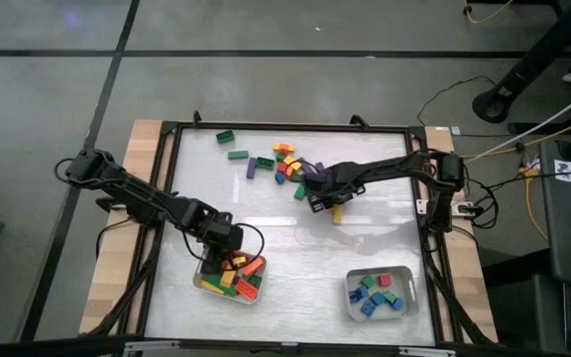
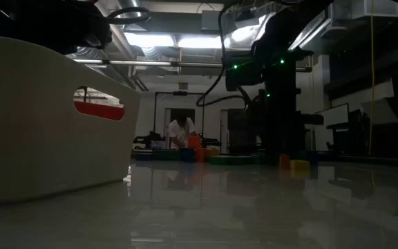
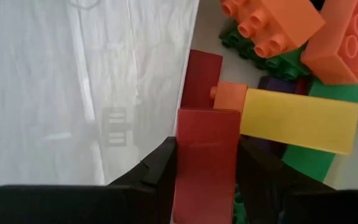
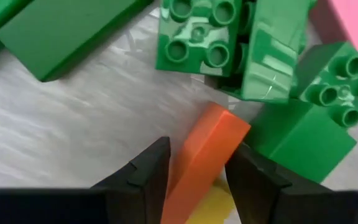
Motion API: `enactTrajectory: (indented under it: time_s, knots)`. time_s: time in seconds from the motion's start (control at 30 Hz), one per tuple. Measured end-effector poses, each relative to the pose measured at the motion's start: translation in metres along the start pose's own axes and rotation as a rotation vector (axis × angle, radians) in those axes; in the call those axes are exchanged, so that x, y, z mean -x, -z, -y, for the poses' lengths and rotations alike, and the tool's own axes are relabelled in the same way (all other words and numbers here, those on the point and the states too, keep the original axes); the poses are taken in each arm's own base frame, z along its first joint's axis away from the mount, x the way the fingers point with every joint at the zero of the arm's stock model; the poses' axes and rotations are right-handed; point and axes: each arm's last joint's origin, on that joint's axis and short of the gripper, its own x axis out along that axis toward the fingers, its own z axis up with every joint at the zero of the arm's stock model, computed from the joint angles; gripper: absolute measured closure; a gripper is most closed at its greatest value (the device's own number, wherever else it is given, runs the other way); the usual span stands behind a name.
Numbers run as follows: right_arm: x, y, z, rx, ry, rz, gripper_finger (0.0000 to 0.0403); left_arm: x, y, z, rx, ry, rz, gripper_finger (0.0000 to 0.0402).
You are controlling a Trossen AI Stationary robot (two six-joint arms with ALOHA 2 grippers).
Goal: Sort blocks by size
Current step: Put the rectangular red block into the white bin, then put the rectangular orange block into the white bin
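Note:
My left gripper (image 1: 228,250) hangs over the left pale tray (image 1: 206,283) and is shut on a long red brick (image 3: 207,155). Long yellow (image 3: 300,121), orange (image 3: 347,37) and green bricks lie in that tray. My right gripper (image 1: 312,190) is at the near right side of the loose pile of blocks (image 1: 284,164) at the far middle of the table. It is shut on an orange brick (image 4: 207,152) beside several green bricks (image 4: 197,34). A second tray (image 1: 409,297) at the near right holds short bricks. My left gripper pinches the red brick's two long sides (image 3: 185,168) between its two fingers, which lie along the brick. The brick's free end (image 3: 207,118) sticks out past the fingertips, above the bricks in the tray. My right gripper pinches the orange brick by its two sides (image 4: 188,168) between its two fingers. The brick is tilted, and its free end (image 4: 225,124) points toward the green bricks. Whether it is clear of the table, I cannot tell.
A yellow block (image 1: 337,213) lies alone near my right gripper. Green blocks (image 1: 226,137) lie at the far left of the white mat. A black frame (image 1: 167,198) borders the mat. In the low view a person (image 2: 182,131) shows far behind the table.

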Motion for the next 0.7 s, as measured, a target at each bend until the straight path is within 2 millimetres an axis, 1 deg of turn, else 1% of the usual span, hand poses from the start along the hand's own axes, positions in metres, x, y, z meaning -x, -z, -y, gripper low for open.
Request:
enactTrajectory:
  time_s: [0.1,0.17,0.23,0.33,0.43,0.47,0.5,0.6,0.7]
  knots:
    - [-0.003,0.0,-0.002,0.018,0.0,-0.001,0.0249,0.0,0.0,0.0,0.0,0.0,-0.003,0.0272]
    - [-0.003,-0.001,-0.002,0.019,-0.007,-0.002,0.0252,0.0,0.0,0.0,0.011,-0.003,-0.002,0.0259]
    - [-0.004,-0.001,-0.002,0.022,-0.01,-0.001,0.0263,-0.001,0.0,0.0,0.02,-0.006,0.001,0.0237]
    - [-0.004,-0.001,-0.003,0.052,-0.017,0.004,0.0297,-0.003,0.001,-0.001,0.023,-0.009,-0.005,0.0207]
    - [-0.004,-0.002,-0.004,0.082,-0.025,0.011,0.034,-0.001,0.0,-0.001,0.027,-0.005,0.007,0.0189]
    - [-0.004,-0.002,-0.004,0.099,-0.028,0.013,0.0351,-0.001,0.0,0.0,0.034,0.0,0.005,0.0187]
    - [-0.004,-0.002,-0.005,0.118,-0.031,0.015,0.0352,-0.001,0.0,0.0,0.048,0.007,0.003,0.0185]
    - [-0.003,-0.003,-0.006,0.163,-0.044,0.015,0.0352,-0.001,0.001,0.001,0.122,0.044,-0.01,0.0188]
    - [0.001,-0.003,-0.011,0.202,-0.069,0.012,0.0352,-0.001,0.001,0.003,0.136,0.116,-0.037,0.0197]
